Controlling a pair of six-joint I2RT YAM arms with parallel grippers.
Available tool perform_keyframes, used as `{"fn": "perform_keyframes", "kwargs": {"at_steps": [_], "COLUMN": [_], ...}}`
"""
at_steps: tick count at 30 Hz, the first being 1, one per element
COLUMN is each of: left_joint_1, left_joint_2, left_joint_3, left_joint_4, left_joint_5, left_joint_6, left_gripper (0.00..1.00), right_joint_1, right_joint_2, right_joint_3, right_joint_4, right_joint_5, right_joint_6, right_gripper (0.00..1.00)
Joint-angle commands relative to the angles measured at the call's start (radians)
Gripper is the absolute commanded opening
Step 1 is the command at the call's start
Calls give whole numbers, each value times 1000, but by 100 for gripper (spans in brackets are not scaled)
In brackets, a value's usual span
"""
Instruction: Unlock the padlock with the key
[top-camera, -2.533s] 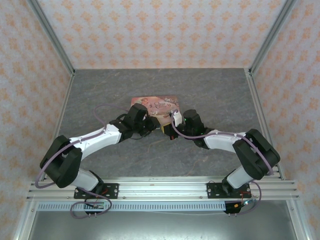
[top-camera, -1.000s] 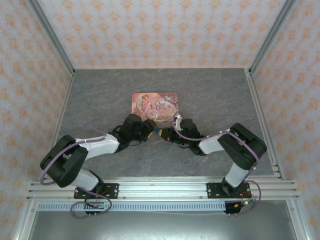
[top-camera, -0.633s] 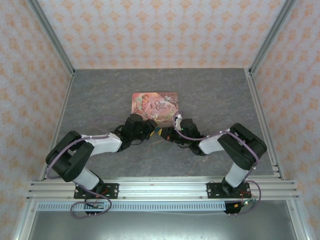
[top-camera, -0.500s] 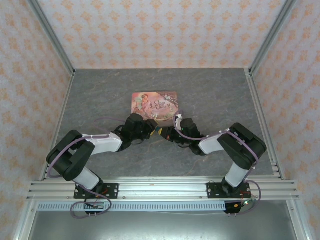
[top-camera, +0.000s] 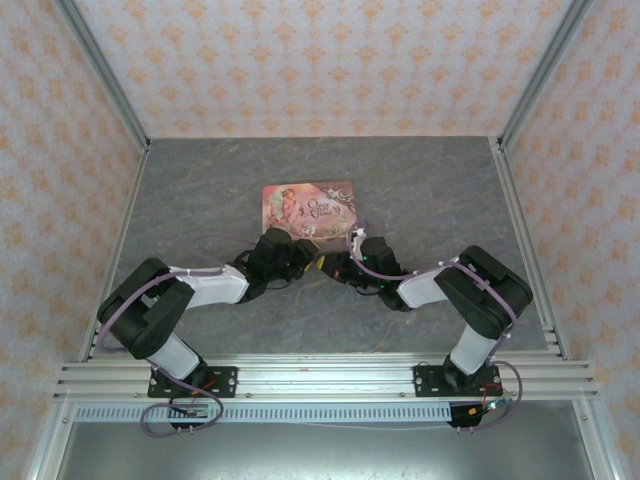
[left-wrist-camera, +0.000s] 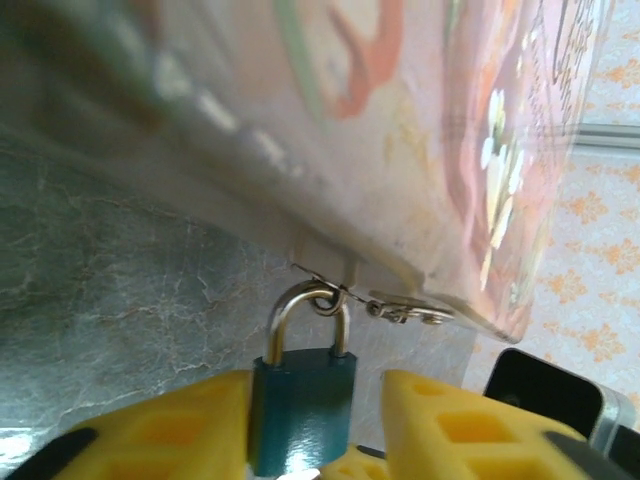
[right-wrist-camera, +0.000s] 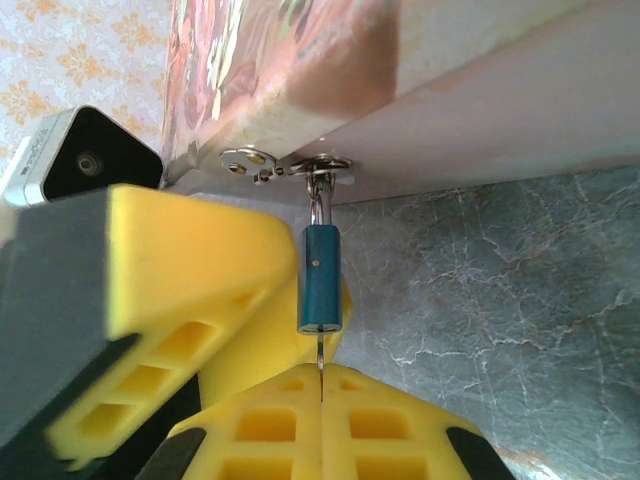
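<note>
Left wrist: left tool (left-wrist-camera: 318, 420) gapes astride small dark-teal metal padlock (left-wrist-camera: 303, 385); right tool (right-wrist-camera: 320, 425) pinches thin silver key (right-wrist-camera: 320, 362).

Script lettering sits on the tin (top-camera: 309, 206) lid, right of its painted figure, and from above it reads 'Once Upon a Time'. On the left wrist camera the same curls are a blur. The padlock (left-wrist-camera: 300, 400) below the tin's rim is plain teal, nothing legible.

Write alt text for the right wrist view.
A small teal padlock hangs from the pink tin's hasp, a thin key at its underside. The right gripper pinches the key between its yellow fingers, with grey marbled table behind.
</note>
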Motion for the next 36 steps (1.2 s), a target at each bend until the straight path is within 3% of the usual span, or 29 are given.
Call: {"fn": "perform_keyframes", "kwargs": {"at_steps": [1, 3, 9, 20, 25, 31, 36], "left_joint_1": [-17, -19, -21, -21, -21, -20, -21], "left_joint_2": [31, 24, 5, -17, -16, -17, -20], "left_joint_3": [5, 8, 11, 19, 25, 34, 38], "left_joint_4": [-19, -29, -46, -83, -95, -113, -121], "left_joint_5": [2, -5, -16, -34, -33, -34, -37], "left_joint_6": [-69, -67, -62, -67, -75, -77, -75], "left_gripper": [25, 18, 10, 5, 5, 4, 4], "right_joint_1": [7, 7, 3, -26, -23, 42, 92], "right_joint_2": [14, 10, 0, -51, -159, -385, -462], "right_joint_3": [11, 10, 3, -16, -5, -66, -114], "right_joint_4": [24, 23, 9, -76, -313, -429, -405], "right_joint_5": [-14, -13, -8, 39, 134, 327, 394], "right_joint_6": [10, 8, -6, -112, -341, -745, -1099], "right_gripper": [0, 0, 1, 30, 40, 45, 47]}}
